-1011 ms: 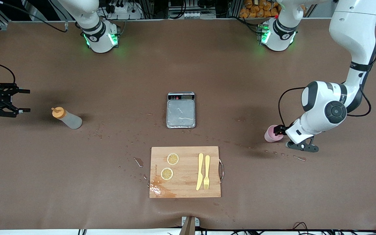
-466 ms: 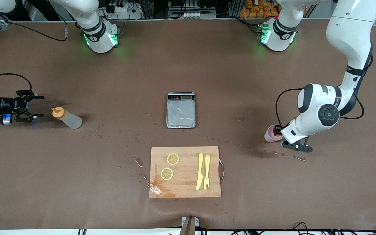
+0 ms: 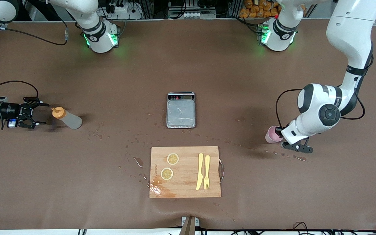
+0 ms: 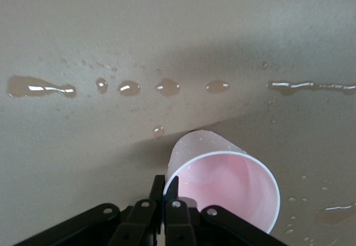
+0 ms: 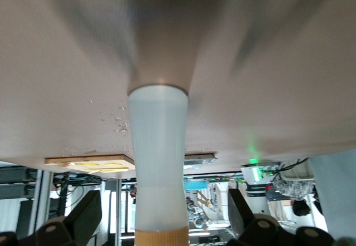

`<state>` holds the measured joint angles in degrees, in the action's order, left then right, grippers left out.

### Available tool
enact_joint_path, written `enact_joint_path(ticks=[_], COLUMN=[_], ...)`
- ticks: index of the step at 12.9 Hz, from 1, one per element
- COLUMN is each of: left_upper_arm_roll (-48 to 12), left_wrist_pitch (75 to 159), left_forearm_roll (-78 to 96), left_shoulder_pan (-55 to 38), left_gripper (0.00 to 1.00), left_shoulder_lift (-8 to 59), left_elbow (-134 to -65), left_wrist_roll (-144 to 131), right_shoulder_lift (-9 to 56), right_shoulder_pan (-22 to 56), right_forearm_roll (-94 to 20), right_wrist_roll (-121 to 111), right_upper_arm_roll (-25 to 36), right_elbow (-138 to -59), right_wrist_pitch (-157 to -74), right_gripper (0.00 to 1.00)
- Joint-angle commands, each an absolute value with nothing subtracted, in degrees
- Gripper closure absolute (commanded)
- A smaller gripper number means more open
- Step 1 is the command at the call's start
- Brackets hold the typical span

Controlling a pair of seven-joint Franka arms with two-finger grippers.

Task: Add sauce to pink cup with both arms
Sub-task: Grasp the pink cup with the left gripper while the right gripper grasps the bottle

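Note:
The sauce bottle (image 3: 67, 118), whitish with an orange cap, stands upright near the right arm's end of the table. My right gripper (image 3: 43, 114) is open, held level at cap height just short of the cap. In the right wrist view the bottle (image 5: 158, 157) stands centred between the spread fingers (image 5: 83, 215). The pink cup (image 3: 272, 135) is near the left arm's end. My left gripper (image 3: 278, 133) is shut on its rim. In the left wrist view the fingers (image 4: 158, 187) pinch the cup's wall (image 4: 222, 182), one inside and one outside. The cup looks empty.
A grey scale (image 3: 181, 111) sits at the table's middle. Nearer the front camera lies a wooden board (image 3: 185, 189) with two lemon slices (image 3: 172, 159), a yellow knife (image 3: 200, 171) and a fork (image 3: 206, 172). Water drops are scattered round the board and the cup (image 4: 128, 87).
My right gripper has come down toward the sauce bottle and now sits just short of its cap. The left arm has shifted slightly at the cup.

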<state>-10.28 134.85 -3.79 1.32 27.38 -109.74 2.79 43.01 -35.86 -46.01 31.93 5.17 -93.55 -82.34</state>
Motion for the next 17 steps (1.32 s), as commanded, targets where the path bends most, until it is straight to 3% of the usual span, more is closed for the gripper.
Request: enact_joint_path(ticks=[1,9,11,17], left_upper_arm_roll=[-11.15,-26.26,-27.33,-26.98], left_wrist_pitch=[134.47,123.40,123.49,124.10], left_forearm_roll=[-4.48,-4.48,-4.57,-5.18], left_shoulder_pan=[1.23,0.36,-3.67,-16.95], left_gripper=[1.00,1.00,1.00,1.00], left_shoulder_lift=[24.36,23.64,24.25,34.52], left_elbow=[-108.64,-99.41,-97.57,-87.37], left_wrist_roll=[0.37,-24.05,-31.60,-52.44], right_shoulder_lift=[45.52,46.85,46.67,46.14], right_shoulder_pan=[-37.36,-32.97,-32.00,-29.27], right_forearm_roll=[-48.16,-51.41,-52.21,-53.61], right_wrist_roll=[30.59,28.48,28.13,26.54], right_upper_arm_roll=[4.31,4.13,4.13,4.13], right_elbow=[-92.46,-95.01,-96.50,-98.96], right_wrist_pitch=[-82.79,-86.57,-86.92,-89.30], right_gripper=[0.00,0.00,0.00,0.00])
